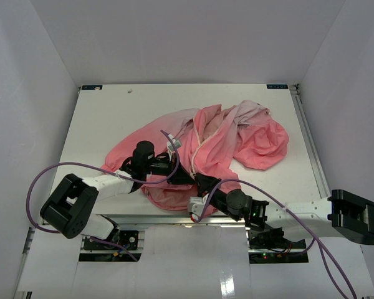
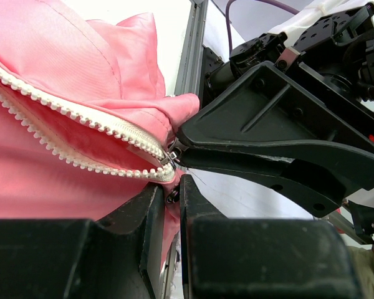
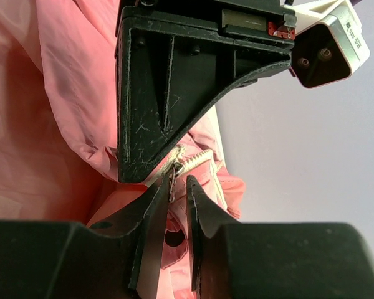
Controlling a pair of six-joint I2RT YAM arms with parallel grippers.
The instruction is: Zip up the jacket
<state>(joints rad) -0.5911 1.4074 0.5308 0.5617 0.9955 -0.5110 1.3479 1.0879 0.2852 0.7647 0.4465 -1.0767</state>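
Observation:
The salmon-pink jacket (image 1: 237,140) lies crumpled in the middle of the table, its lower hem at the near edge. My left gripper (image 2: 172,190) is shut on the pink fabric just below the bottom of the white zipper (image 2: 81,118), whose two rows of teeth meet at the slider (image 2: 170,157). My right gripper (image 3: 177,184) faces it tip to tip. Its jaws stand a narrow gap apart, and the small metal zipper pull (image 3: 172,180) hangs between them against one finger. From above, the left gripper (image 1: 174,167) and right gripper (image 1: 202,184) meet at the hem.
The white table (image 1: 100,118) ends at a metal rail (image 2: 190,56) by the hem. Purple cables (image 1: 50,171) loop from both arms. The left finger (image 3: 162,93) takes up the upper middle of the right wrist view. White walls enclose the table.

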